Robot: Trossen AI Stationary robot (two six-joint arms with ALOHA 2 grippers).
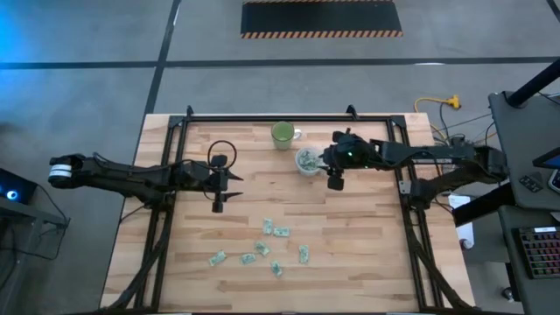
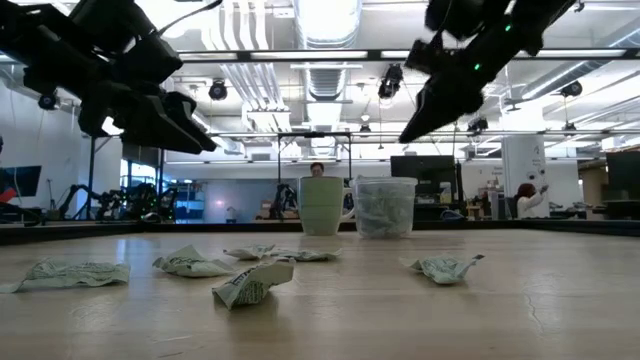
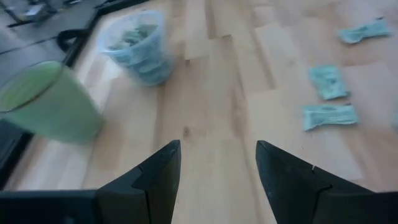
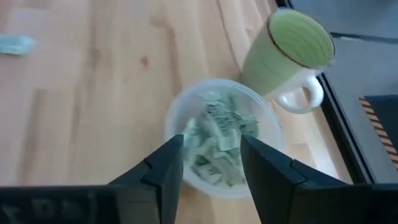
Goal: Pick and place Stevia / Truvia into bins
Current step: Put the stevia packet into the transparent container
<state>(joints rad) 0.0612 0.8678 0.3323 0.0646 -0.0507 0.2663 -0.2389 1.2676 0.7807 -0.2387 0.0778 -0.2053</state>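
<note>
The right hand (image 4: 211,163) hangs directly over the cup (image 1: 307,161), fingers parted and empty, packets piled inside, while loose packets (image 1: 281,232) lie well toward the counter's (image 1: 367,236) near edge, nearer the left hand (image 1: 218,203), which hovers open, pointing their way.

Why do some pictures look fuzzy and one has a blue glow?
Left wrist view: the green mug and clear cup look smeared and soft. High view: a blue glow fills the top-left corner. Low view: bright ceiling lights leave both arms as dark silhouettes.
</note>
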